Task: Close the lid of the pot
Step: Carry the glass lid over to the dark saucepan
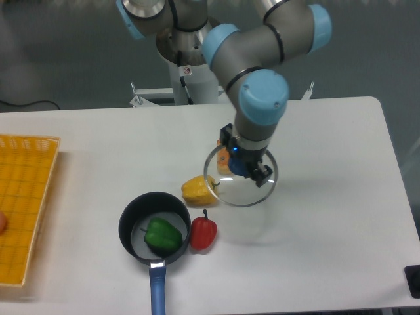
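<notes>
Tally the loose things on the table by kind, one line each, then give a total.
Peppers: 3, green inside the pot, red beside the pot, yellow
Pots: 1
Lids: 1, held above the table by the pincer
Orange food pieces: 1, partly hidden behind the lid
Yellow baskets: 1
Total: 7

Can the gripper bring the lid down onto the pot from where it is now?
Probably yes. The gripper holds the lid by its knob, above the table, and the pot is open from above. Only the green pepper lies inside, seemingly below the rim.
</notes>
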`<state>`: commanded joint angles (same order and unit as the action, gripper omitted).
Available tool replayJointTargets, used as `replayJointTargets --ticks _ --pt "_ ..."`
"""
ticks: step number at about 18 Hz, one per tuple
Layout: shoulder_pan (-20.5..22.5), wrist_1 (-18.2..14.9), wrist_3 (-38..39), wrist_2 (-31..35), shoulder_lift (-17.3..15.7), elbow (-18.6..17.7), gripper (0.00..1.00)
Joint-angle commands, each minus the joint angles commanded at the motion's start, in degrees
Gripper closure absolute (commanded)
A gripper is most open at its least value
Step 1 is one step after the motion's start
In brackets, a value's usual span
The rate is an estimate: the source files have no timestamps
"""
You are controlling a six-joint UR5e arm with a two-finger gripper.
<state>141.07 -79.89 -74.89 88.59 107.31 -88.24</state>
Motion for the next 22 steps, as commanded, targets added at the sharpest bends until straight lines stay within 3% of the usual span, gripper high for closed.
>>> replayJointTargets --ticks 11,22 --pt "-8.52 0.79 9.32 -0.62 4.30 2.81 0.41" --pt "-14.07 7.46 14.86 -1.93 7.82 3.08 0.41"
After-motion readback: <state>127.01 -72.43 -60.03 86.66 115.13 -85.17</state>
